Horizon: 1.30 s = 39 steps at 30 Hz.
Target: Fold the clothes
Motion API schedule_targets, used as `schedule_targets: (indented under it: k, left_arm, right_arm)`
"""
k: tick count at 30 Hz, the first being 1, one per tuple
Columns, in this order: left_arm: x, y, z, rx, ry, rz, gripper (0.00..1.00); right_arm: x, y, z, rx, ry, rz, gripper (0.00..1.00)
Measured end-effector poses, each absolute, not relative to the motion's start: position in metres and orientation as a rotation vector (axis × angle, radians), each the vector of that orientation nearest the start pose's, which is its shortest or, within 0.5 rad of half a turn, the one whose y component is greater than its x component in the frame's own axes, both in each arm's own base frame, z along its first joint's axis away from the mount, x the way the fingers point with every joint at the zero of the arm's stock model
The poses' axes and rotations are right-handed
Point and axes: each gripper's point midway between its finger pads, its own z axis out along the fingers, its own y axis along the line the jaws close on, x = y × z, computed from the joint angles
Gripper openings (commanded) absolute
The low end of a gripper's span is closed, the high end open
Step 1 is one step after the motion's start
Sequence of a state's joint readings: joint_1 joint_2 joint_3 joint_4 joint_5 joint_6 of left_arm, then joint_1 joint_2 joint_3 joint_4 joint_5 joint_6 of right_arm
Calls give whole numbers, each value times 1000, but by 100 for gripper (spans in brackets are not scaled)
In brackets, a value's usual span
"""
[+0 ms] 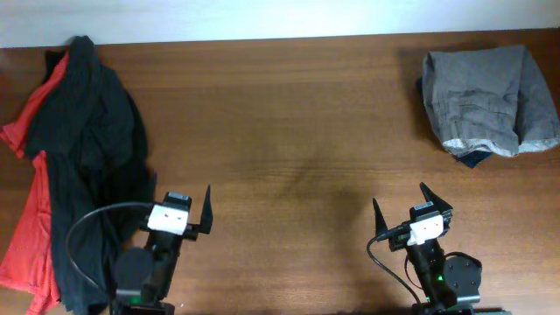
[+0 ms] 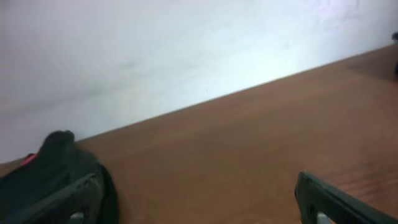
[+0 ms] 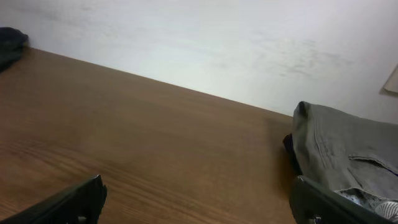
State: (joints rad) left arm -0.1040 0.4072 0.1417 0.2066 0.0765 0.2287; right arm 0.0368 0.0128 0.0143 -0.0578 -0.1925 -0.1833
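Note:
The taupe shorts (image 1: 490, 98) lie folded at the table's far right, on top of a navy garment (image 1: 472, 158); they also show at the right of the right wrist view (image 3: 348, 155). A heap of black cloth (image 1: 92, 149) and red cloth (image 1: 26, 236) lies along the left side; the black cloth shows in the left wrist view (image 2: 56, 168). My left gripper (image 1: 186, 208) is open and empty near the front edge, beside the black heap. My right gripper (image 1: 401, 207) is open and empty at the front right, well short of the shorts.
The wooden table (image 1: 289, 131) stretches between the two piles. A pale wall (image 2: 155, 50) stands behind its far edge. A dark cable (image 1: 83, 254) loops over the black cloth by the left arm.

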Motion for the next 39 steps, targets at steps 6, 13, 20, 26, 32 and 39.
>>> schedule_targets:
  k: [6, 13, 20, 26, 32, 39]
  left_arm:
    - [265, -31, 187, 295, 1563, 61, 99]
    - [261, -24, 178, 284, 1553, 66, 99]
    - [255, -19, 165, 277, 1606, 66, 99]
    - [248, -16, 148, 269, 1671, 62, 99]
    - [246, -14, 160, 257, 1619, 79, 99]
    - [246, -14, 161, 258, 1617, 79, 99]
  right_arm:
    - [242, 42, 164, -324, 1594, 44, 98]
    - [242, 42, 164, -324, 1594, 44, 99]
    - [242, 42, 164, -325, 1593, 44, 98]
    - [242, 42, 164, -325, 1593, 44, 99]
    - [242, 42, 164, -324, 1594, 45, 99]
    - [242, 42, 164, -324, 1594, 44, 98]
